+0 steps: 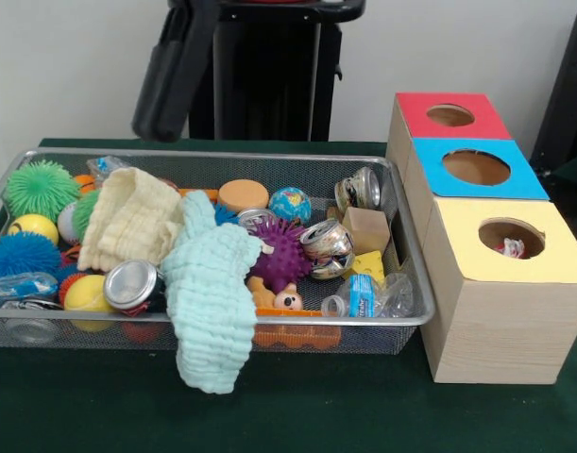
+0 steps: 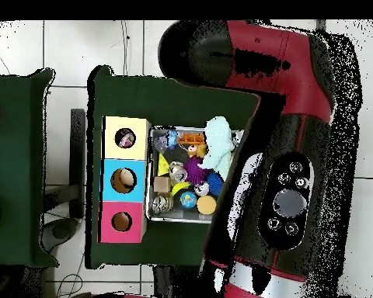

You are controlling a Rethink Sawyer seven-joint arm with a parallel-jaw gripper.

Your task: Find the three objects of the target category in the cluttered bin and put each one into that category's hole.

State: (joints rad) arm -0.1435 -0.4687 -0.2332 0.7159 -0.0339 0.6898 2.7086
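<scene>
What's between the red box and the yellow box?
The blue box. In the front view it sits in the row between the red box and the yellow box; the overhead view shows the same order.

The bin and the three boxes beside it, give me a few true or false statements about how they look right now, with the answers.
1. The mint green cloth hangs over the wire bin's front rim. True.
2. The yellow-topped box's hole is empty. False: something small shows inside it.
3. The red-topped box sits furthest back in the front view. True.
4. The purple spiky ball lies outside the bin on the table. False: it lies inside the bin, among the cans.
5. The blue-topped box stands between the other two. True.
</scene>
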